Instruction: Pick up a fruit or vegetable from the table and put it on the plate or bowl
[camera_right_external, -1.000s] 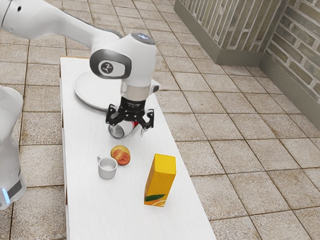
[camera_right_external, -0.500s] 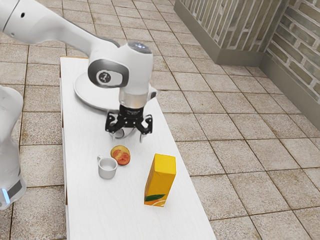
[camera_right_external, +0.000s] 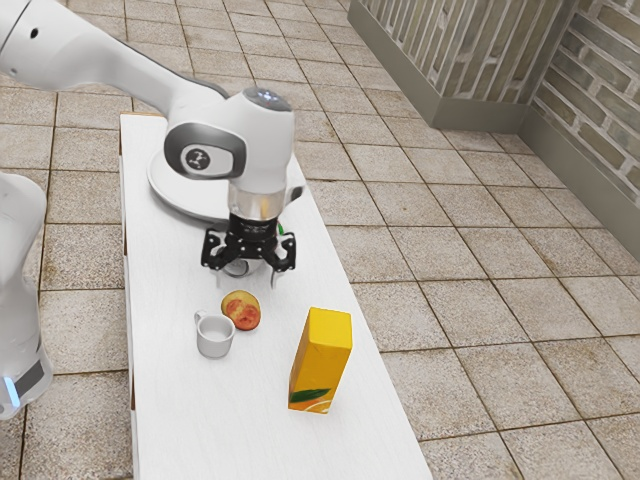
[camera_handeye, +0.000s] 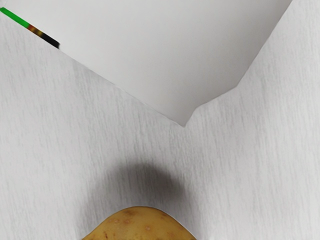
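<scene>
My black gripper (camera_right_external: 248, 268) hangs low over the white table (camera_right_external: 170, 420), just in front of the white plate (camera_right_external: 172, 192), with its fingers spread wide open. A pale rounded thing shows between the fingers, mostly hidden by them. In the wrist view a brown potato (camera_handeye: 140, 226) lies right under my hand, with its shadow on the table beside it. A red and yellow peach (camera_right_external: 241, 311) lies on the table a short way nearer the camera than the gripper, apart from it.
A white mug (camera_right_external: 213, 335) stands beside the peach, and an orange juice carton (camera_right_external: 320, 360) stands upright toward the table's near right edge. Beyond the potato the wrist view has a large white angular surface (camera_handeye: 160, 55) with a green strip (camera_handeye: 17, 19).
My hand has moved down and toward the exterior view's left. It now covers the white and red can-like thing that showed under it two seconds ago. The fingers stay spread.
</scene>
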